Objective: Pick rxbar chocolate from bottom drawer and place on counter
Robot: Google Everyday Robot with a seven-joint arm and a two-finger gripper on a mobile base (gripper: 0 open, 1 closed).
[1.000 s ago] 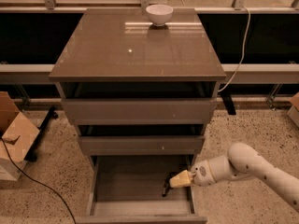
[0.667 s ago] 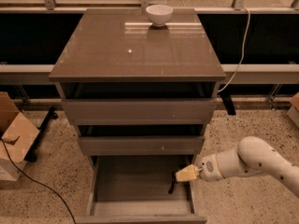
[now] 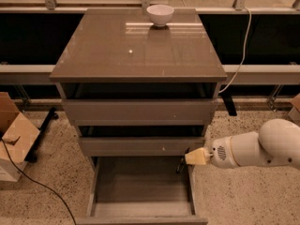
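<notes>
The bottom drawer (image 3: 140,182) is pulled open and its grey floor shows bare. My gripper (image 3: 191,157), with cream fingers on a white arm coming in from the right, sits at the drawer's back right corner, just under the middle drawer's front. It is shut on the rxbar chocolate (image 3: 180,165), a small dark bar that hangs down and to the left from the fingertips, above the drawer floor. The counter (image 3: 138,50) is the glossy grey-brown top of the cabinet, well above the gripper.
A white bowl (image 3: 160,14) stands at the back of the counter. The two upper drawers (image 3: 140,111) stick out slightly. A cardboard box (image 3: 14,139) and a black cable (image 3: 42,186) lie on the floor at left. A white cable (image 3: 240,55) hangs at right.
My gripper has risen and pulled back to the right, lifting the dark bar off the drawer floor up to the drawer's back right corner.
</notes>
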